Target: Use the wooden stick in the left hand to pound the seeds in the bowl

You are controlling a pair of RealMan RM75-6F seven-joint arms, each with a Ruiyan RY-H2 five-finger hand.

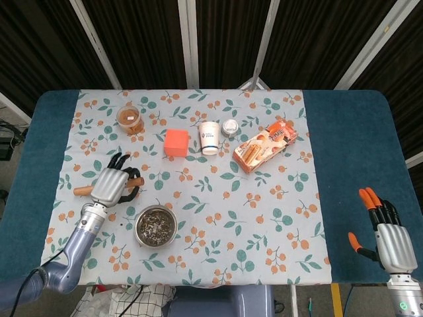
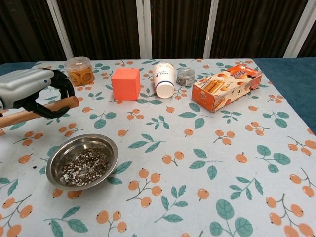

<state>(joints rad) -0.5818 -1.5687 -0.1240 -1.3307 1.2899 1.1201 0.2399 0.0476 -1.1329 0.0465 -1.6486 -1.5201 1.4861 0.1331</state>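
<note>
My left hand (image 1: 110, 185) (image 2: 30, 91) grips a wooden stick (image 1: 84, 190) (image 2: 33, 113), which lies almost level, its free end pointing left. Hand and stick are above and to the left of a steel bowl (image 1: 156, 226) (image 2: 104, 143) that holds dark crushed seeds (image 1: 155, 224) (image 2: 84, 167). The stick is outside the bowl. My right hand (image 1: 388, 238) hangs at the lower right over the table's blue right margin, fingers spread, holding nothing; the chest view does not show it.
Along the back of the floral cloth stand a jar of snacks (image 1: 129, 119) (image 2: 80, 70), an orange cube (image 1: 176, 142) (image 2: 125, 83), a paper cup (image 1: 210, 137) (image 2: 163, 79), a small tin (image 1: 230, 127) (image 2: 185, 76) and a biscuit box (image 1: 265, 144) (image 2: 225, 87).
</note>
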